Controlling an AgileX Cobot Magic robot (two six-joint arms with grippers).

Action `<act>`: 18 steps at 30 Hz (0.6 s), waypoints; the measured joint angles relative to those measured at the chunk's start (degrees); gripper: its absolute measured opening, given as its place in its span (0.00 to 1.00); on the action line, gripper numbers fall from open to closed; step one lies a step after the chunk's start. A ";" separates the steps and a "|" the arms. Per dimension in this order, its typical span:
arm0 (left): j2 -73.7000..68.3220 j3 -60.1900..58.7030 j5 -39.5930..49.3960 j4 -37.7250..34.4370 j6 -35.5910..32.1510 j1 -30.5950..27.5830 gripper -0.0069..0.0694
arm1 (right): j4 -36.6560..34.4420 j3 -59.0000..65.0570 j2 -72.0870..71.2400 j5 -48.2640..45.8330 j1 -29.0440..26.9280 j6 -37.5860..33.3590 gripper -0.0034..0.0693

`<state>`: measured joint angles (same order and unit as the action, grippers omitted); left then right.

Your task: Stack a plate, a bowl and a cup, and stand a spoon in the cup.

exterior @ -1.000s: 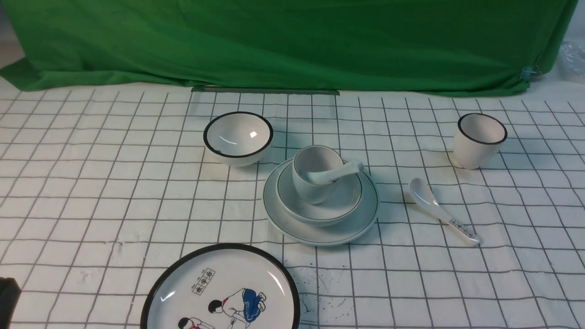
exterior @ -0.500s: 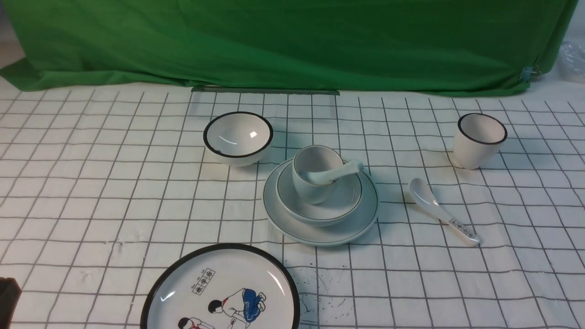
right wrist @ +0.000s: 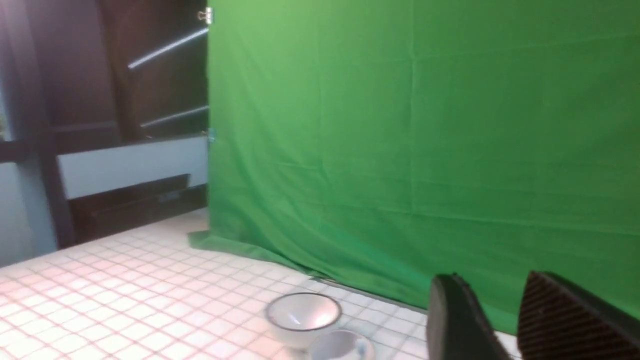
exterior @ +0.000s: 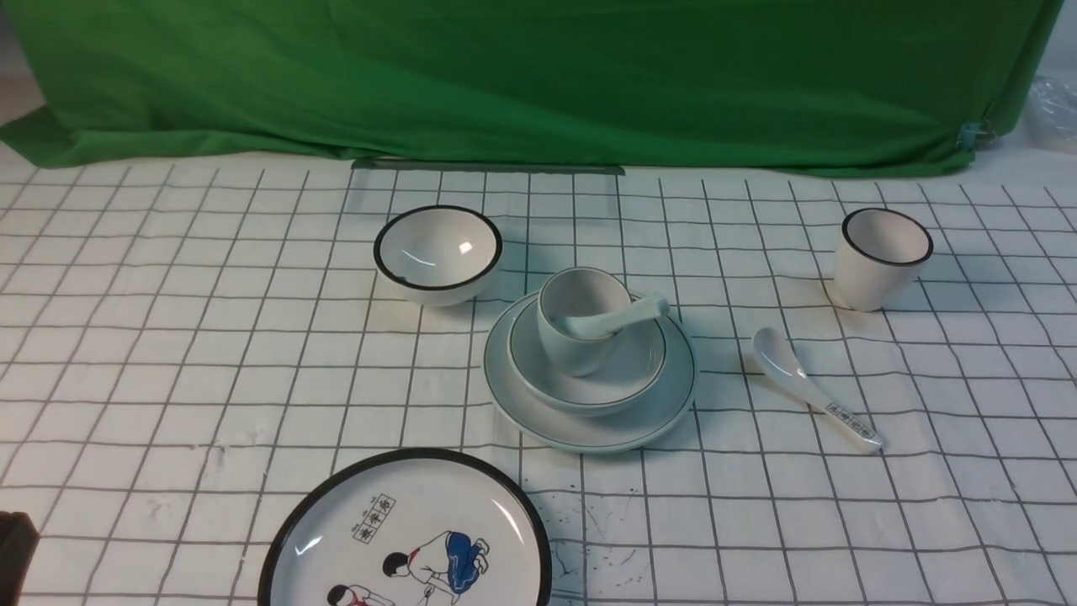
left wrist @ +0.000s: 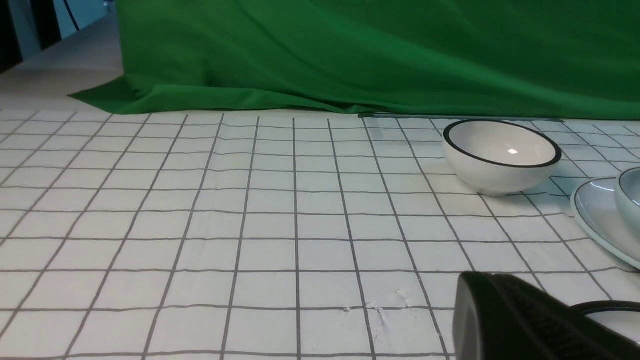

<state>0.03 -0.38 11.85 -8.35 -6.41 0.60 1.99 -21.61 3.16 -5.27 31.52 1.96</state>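
Nothing moves vs earlier: cup [exterior: 580, 324] w/ spoon [exterior: 618, 314] sits in bowl [exterior: 589, 379] on plate [exterior: 589, 425], right gripper [right wrist: 505, 320] fingers slightly apart holding nothing, left gripper [left wrist: 530, 320] shut on nothing.

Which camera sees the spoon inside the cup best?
The front view: the spoon lies in the cup, its handle leaning over the rim. The left wrist view leaves it out; the right wrist view shows only a blur inside the cup.

The table is viewed from above and forward by the front camera, low and close by the left wrist, high toward the backdrop by the right; the black-rimmed bowl [exterior: 438, 254] [left wrist: 501, 156] [right wrist: 303, 315] is shared
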 joint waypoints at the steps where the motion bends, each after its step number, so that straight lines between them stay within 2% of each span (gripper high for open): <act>1: 0.00 0.00 0.00 0.00 0.00 0.00 0.09 | 0.00 1.40 -0.58 0.05 -3.80 -0.18 0.37; 2: 0.00 0.00 0.00 0.00 0.00 0.00 0.09 | 0.00 2.89 -0.80 0.18 -7.51 -0.50 0.37; 3: 0.00 0.00 0.00 0.00 0.00 0.00 0.09 | 0.00 3.18 -0.80 0.16 -8.15 -0.50 0.37; 5: 0.00 0.00 0.00 0.00 0.00 0.00 0.09 | 0.00 7.79 -0.86 0.16 -15.85 -2.28 0.37; 9: 0.00 0.00 0.07 0.00 0.00 0.00 0.09 | 0.00 19.01 -2.45 -0.12 -26.15 -6.14 0.37; 13: 0.05 0.00 0.07 0.00 0.00 0.00 0.09 | 0.00 22.08 -3.03 -7.99 -30.14 -6.49 0.37; 18: 0.05 0.00 0.07 0.00 0.00 0.00 0.09 | 0.00 22.14 -3.03 -8.45 -30.57 -7.09 0.37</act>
<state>0.08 -0.38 11.92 -8.35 -6.41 0.60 1.99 0.53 0.13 -13.73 0.94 -5.13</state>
